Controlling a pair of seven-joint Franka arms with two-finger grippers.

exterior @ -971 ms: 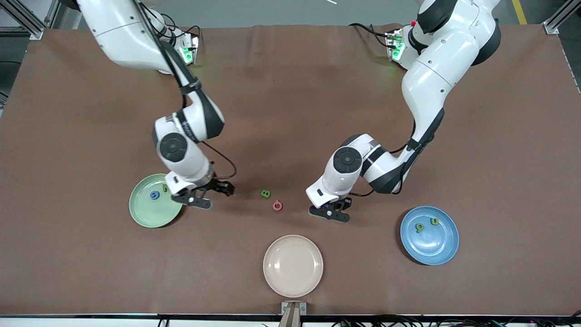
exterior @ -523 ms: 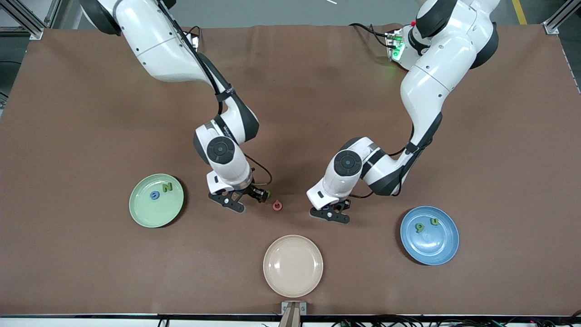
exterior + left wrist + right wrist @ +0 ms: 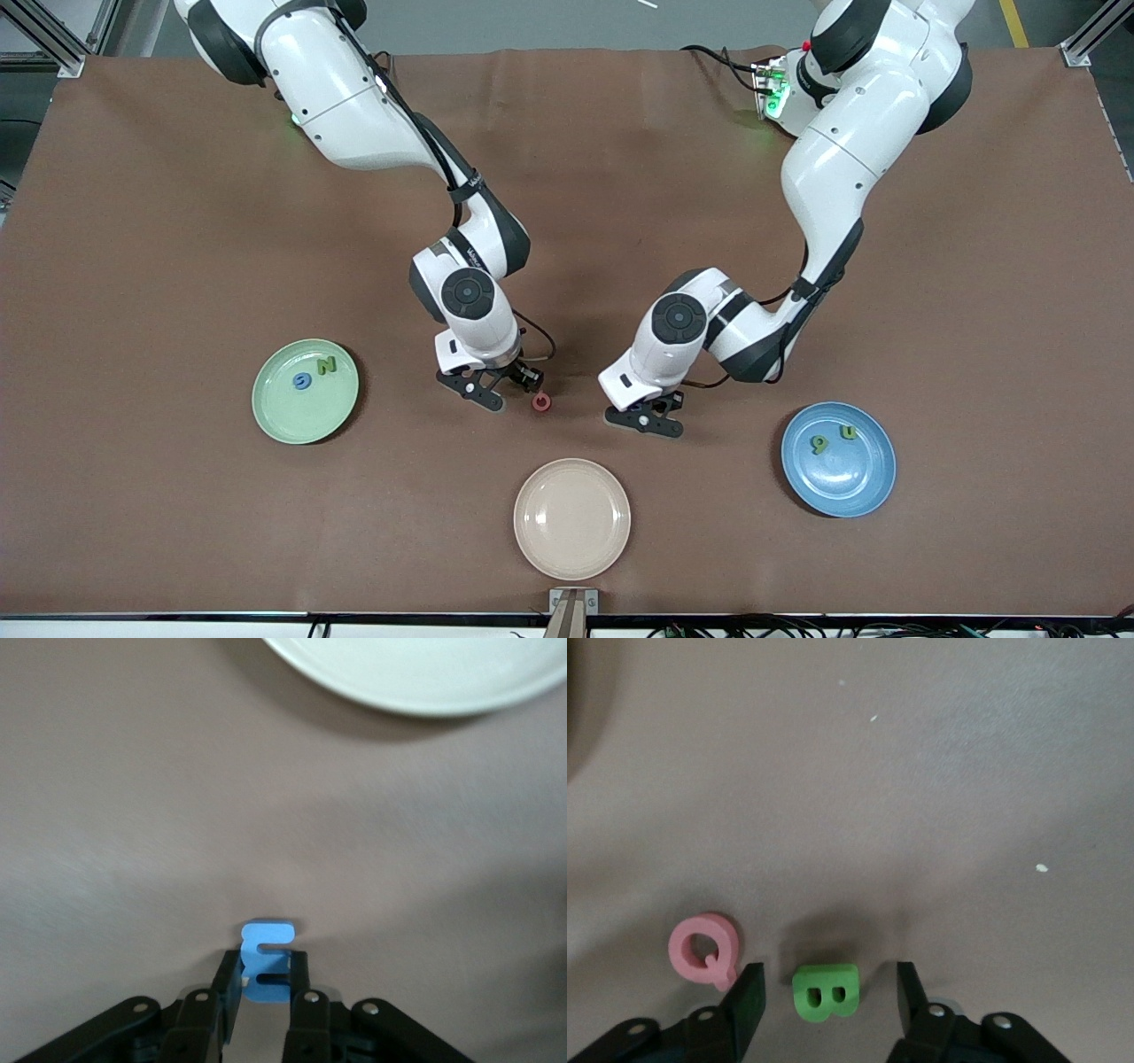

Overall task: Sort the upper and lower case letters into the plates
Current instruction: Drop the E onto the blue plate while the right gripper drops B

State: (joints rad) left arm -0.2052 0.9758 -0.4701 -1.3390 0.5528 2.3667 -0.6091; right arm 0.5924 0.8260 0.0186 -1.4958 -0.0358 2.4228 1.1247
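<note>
Two letters are seen in each of the green and blue plates as a blue E (image 3: 265, 958) is clamped by the left gripper (image 3: 264, 992), while a green B (image 3: 825, 991) is straddled by the right gripper's (image 3: 828, 997) spread fingers.

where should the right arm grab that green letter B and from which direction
Across its top and bottom ends, coming straight down from above. The green letter B lies flat on the table beside the pink letter Q, and the right end effector already sits over it, open, a finger either side. Closing that way keeps clear of the Q.
</note>
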